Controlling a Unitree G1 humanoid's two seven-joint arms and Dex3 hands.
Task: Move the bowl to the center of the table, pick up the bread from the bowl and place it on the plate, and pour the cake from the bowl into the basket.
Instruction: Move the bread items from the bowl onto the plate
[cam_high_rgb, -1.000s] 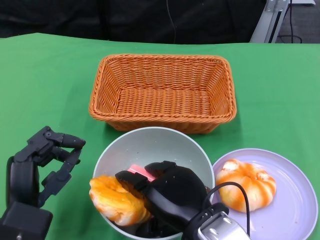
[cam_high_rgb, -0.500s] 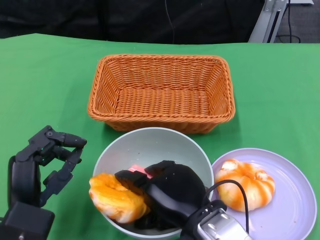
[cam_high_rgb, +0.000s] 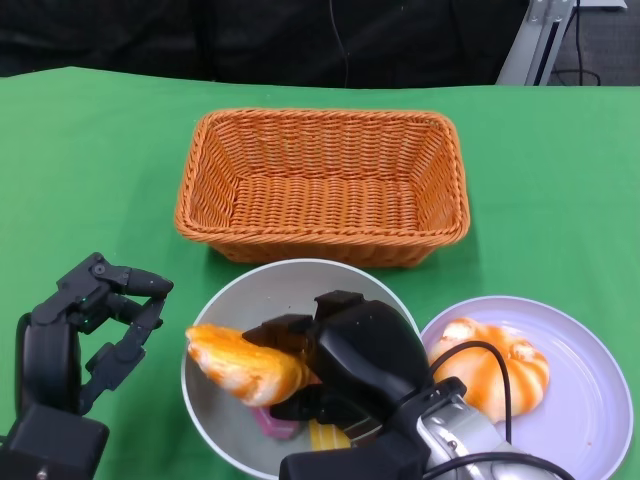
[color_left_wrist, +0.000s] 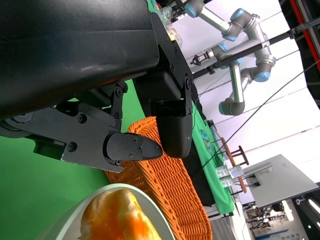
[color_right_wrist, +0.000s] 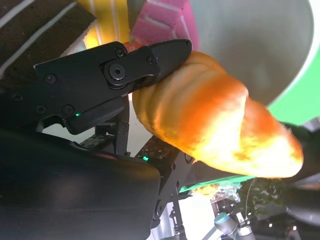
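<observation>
My right hand (cam_high_rgb: 350, 360) grips an orange bread roll (cam_high_rgb: 243, 364) and holds it over the left part of the grey bowl (cam_high_rgb: 262, 292). The right wrist view shows its fingers (color_right_wrist: 115, 70) clamped on the roll (color_right_wrist: 215, 130). Pink and yellow cake pieces (cam_high_rgb: 300, 428) lie in the bowl beneath the hand. A second orange bread (cam_high_rgb: 505, 368) lies on the lilac plate (cam_high_rgb: 580, 400) right of the bowl. The wicker basket (cam_high_rgb: 323, 185) stands just behind the bowl. My left hand (cam_high_rgb: 85, 330) hovers left of the bowl with fingers closed, holding nothing.
A green cloth (cam_high_rgb: 90, 170) covers the table. The basket's front wall nearly touches the bowl's far rim. Dark background and a metal stand (cam_high_rgb: 540, 35) lie beyond the table's far edge. The left wrist view shows distant robot arms (color_left_wrist: 235, 60).
My right hand has closed on the bread roll and turned it, uncovering the pink and yellow cake pieces below. The left hand has stayed put.
</observation>
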